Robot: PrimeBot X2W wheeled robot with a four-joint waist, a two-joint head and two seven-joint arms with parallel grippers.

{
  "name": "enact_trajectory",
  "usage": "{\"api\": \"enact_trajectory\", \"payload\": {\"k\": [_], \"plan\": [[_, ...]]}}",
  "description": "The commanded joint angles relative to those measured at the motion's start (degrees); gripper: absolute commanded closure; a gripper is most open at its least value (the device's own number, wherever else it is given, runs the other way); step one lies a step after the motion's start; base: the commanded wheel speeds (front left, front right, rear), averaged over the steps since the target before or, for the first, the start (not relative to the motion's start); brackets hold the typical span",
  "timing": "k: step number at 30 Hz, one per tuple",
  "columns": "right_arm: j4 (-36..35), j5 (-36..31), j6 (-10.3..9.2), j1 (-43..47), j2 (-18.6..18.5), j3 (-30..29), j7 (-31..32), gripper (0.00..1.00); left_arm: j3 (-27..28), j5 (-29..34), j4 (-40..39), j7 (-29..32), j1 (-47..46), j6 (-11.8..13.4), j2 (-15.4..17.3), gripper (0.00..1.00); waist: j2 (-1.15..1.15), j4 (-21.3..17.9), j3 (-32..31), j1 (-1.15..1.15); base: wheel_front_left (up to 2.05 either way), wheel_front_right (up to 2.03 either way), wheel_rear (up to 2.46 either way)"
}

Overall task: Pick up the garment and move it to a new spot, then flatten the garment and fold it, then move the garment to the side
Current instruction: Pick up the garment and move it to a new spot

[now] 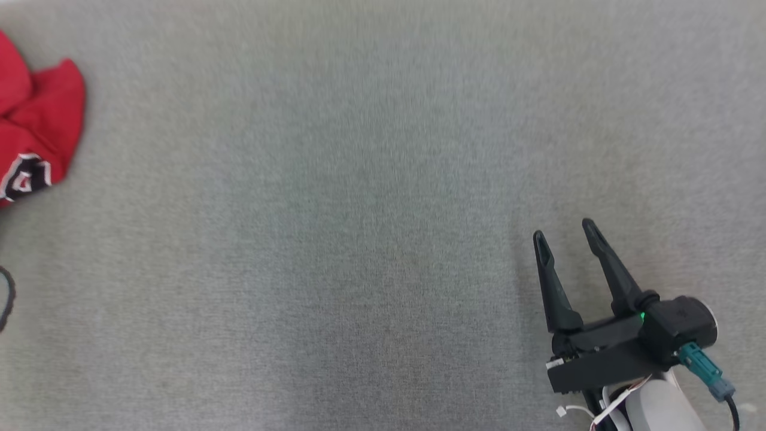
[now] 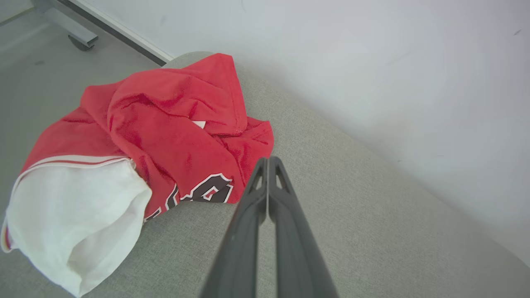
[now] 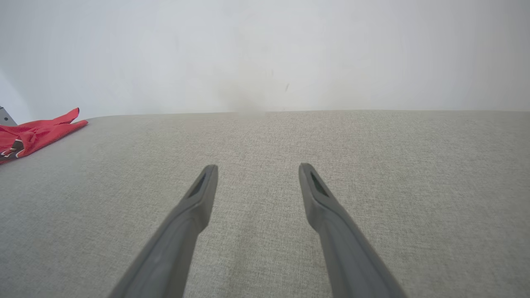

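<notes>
Left gripper [image 2: 268, 162]: fingers pressed together, nothing between them. In the left wrist view the tips line up with the near edge of the garment [image 2: 174, 124]. Can't tell whether they touch the cloth or hang just above it.

From those tips the garment lies ahead and to the left. It's a crumpled red heap, with black-and-white lettering on the fold closest to the tips. A white inside-out part [image 2: 74, 219] bulges out further left and back toward the wrist. My read is the long axis runs from that white part diagonally up to the red peak ahead, so it crosses the fingers' line rather than following it.

Right gripper [image 1: 564, 230]: fingers spread wide, holding nothing, over bare grey fabric surface [image 1: 359, 239]. From it the garment [image 1: 36, 131] is well apart, far left and ahead, and cut off by the edge of the head view. In the right wrist view it's a thin red strip [image 3: 37, 130] far off to the left.

Judgement: the pick-up hasn't started. The left arm is clearly nearer, so the grab falls to it. Its fingers must spread before they can bite. The heap is layered, so a shallow pinch may lift one fold and drag the rest.
</notes>
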Motion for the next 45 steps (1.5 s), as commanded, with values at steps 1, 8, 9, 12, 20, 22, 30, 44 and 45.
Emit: {"api": "enact_trajectory", "payload": {"k": [1, 8, 9, 12, 20, 22, 30, 44, 45], "plan": [[0.12, 0.32, -0.17, 1.02, 0.43, -0.29, 0.03, 0.0, 0.02, -0.46, -0.11, -0.16, -0.68, -0.52, 0.76, 1.0, -0.01, 0.08, -5.05, 0.0, 0.0, 0.0, 0.0], [0.48, 0.57, -0.17, 3.55, 1.71, -1.2, 0.03, 0.0, -2.76, 0.37, -3.04, 1.35, -1.31, -0.82, 0.46, 1.0, -0.01, -0.05, -10.19, 0.0, 0.0, 0.0, 0.0], [0.45, 0.59, -0.17, 4.01, 1.83, -1.34, 0.02, 0.0, -3.02, 0.45, -3.34, 0.85, -1.38, -1.12, 0.44, 1.0, -0.01, 0.0, -10.63, 0.0, 0.0, 0.0, 0.0], [0.22, 0.25, -0.17, 5.24, 2.12, -1.93, 0.02, 0.0, -4.21, 2.35, -4.48, -3.24, -0.4, -3.54, 0.85, 0.84, -0.01, 0.24, -11.8, 0.0, 0.0, 0.0, 0.0], [0.09, -0.11, -0.17, 8.73, 1.9, -5.7, 0.02, 0.0, -7.87, 7.17, -5.25, -20.74, 7.03, -9.69, -3.43, 0.0, -0.01, 1.09, -15.92, 0.0, 0.0, 0.0, 0.0], [-0.12, -0.32, -0.17, 9.85, 1.77, -6.9, 0.02, 0.0, -8.85, 8.8, -5.08, -26.31, 10.35, -10.9, -4.92, 0.0, -0.01, 1.22, -17.29, 0.0, 0.0, 0.0, 0.0], [-0.76, -0.76, -0.17, 15.11, 1.67, -10.61, 0.02, 0.0, -13.34, 13.92, -2.57, -45.68, 25.66, -14.32, -11.16, 0.0, -0.01, 0.81, -22.29, 0.0, 0.0, 0.0, 0.0], [3.27, 0.49, -0.17, 16.51, 0.9, -10.68, 0.72, 0.0, -21.44, 22.13, 11.25, -68.97, 40.03, -13.36, -19.17, 0.0, -0.01, -2.42, -24.76, 0.0, 0.0, 0.0, 0.0], [3.78, 0.37, -0.16, 16.27, 0.94, -10.75, 0.71, 0.0, -21.75, 22.48, 12.45, -69.22, 40.4, -13.38, -19.22, 0.0, -0.01, -2.6, -24.87, 0.0, 0.0, 0.0, 0.0]]}}
